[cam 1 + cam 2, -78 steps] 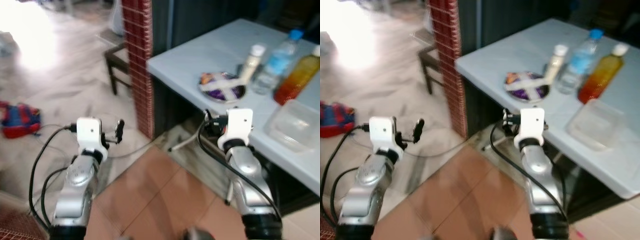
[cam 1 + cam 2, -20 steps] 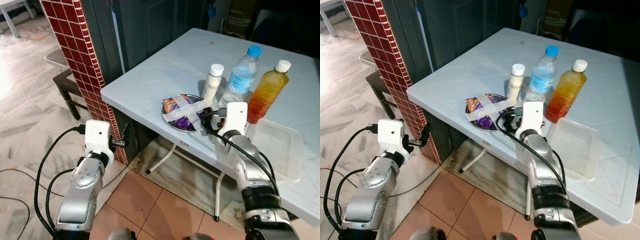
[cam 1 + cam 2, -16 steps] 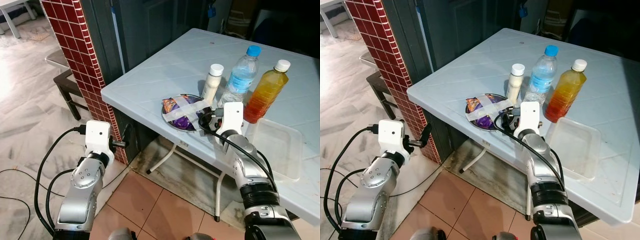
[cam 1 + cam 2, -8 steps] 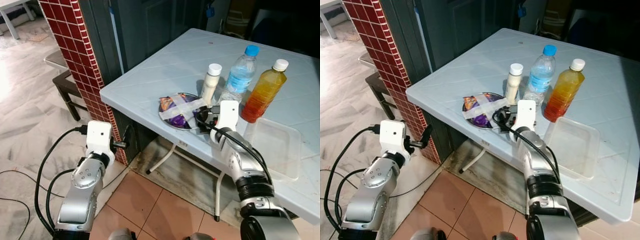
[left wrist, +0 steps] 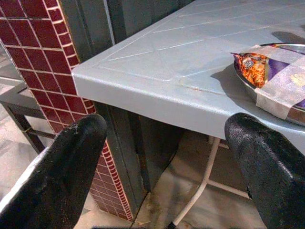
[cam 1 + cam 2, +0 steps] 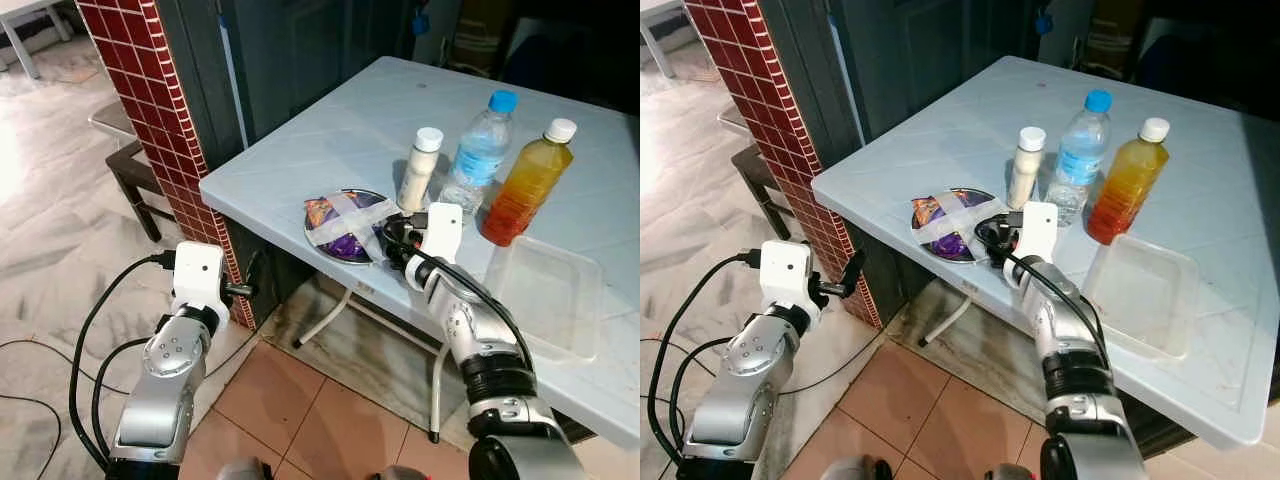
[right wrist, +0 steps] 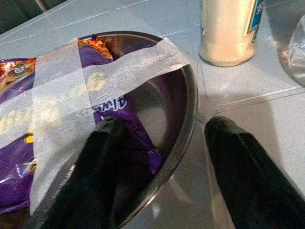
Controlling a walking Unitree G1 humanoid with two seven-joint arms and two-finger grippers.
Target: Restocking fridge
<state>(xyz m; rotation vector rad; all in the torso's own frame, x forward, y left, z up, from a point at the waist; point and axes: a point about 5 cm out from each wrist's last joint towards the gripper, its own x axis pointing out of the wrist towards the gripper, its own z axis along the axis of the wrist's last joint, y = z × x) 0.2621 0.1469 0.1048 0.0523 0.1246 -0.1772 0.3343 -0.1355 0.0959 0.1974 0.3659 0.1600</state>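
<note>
The left pincer (image 6: 250,287) hangs beside the desk's near corner with its two black fingers (image 5: 62,176) spread wide and nothing between them; just beyond it stands a red tiled pillar (image 6: 140,90) with a dark bench (image 6: 130,175) behind, and cables trail over the marble floor (image 6: 50,260). Ahead of it, a little lower, is the pale blue desk (image 6: 330,130). The right pincer (image 7: 162,162) is at the steel bowl (image 7: 183,119), its fingers apart and straddling the rim, one inside against the purple snack packet (image 7: 28,157) taped over with white strips, the other outside on the desk; whether it grips the rim I cannot tell. Just beyond this pincer stands a small white bottle (image 6: 421,167), then a water bottle (image 6: 479,150) and an orange drink bottle (image 6: 526,183). To its right lies a clear plastic container (image 6: 545,295).
</note>
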